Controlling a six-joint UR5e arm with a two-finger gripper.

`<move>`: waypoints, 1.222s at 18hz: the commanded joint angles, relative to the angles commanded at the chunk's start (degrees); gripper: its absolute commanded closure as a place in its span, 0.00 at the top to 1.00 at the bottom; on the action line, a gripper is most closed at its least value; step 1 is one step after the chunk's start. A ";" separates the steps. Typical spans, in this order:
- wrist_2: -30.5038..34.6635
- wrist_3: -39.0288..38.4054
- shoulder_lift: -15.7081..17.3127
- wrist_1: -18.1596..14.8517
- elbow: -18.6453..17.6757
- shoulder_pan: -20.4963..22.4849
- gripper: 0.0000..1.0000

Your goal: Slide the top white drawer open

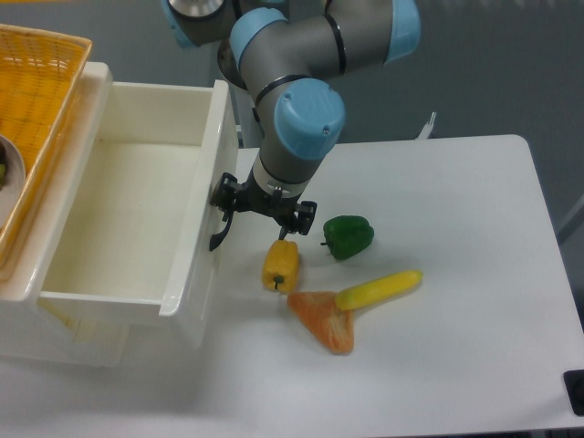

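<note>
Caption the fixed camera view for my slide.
Gripper at the black handle of the pulled-out top white drawer, toy vegetables alongside.

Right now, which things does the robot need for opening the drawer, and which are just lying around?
Needed:
top drawer, pulled far out
black handle
pincer

Just lying around:
yellow pepper
green pepper
yellow stick-shaped veg
orange wedge
orange basket
</note>
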 joint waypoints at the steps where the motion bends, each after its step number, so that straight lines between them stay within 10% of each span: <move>1: -0.26 -0.09 0.00 0.00 0.00 0.00 1.00; 22: 3.07 8.60 0.00 2.37 1.31 3.77 1.00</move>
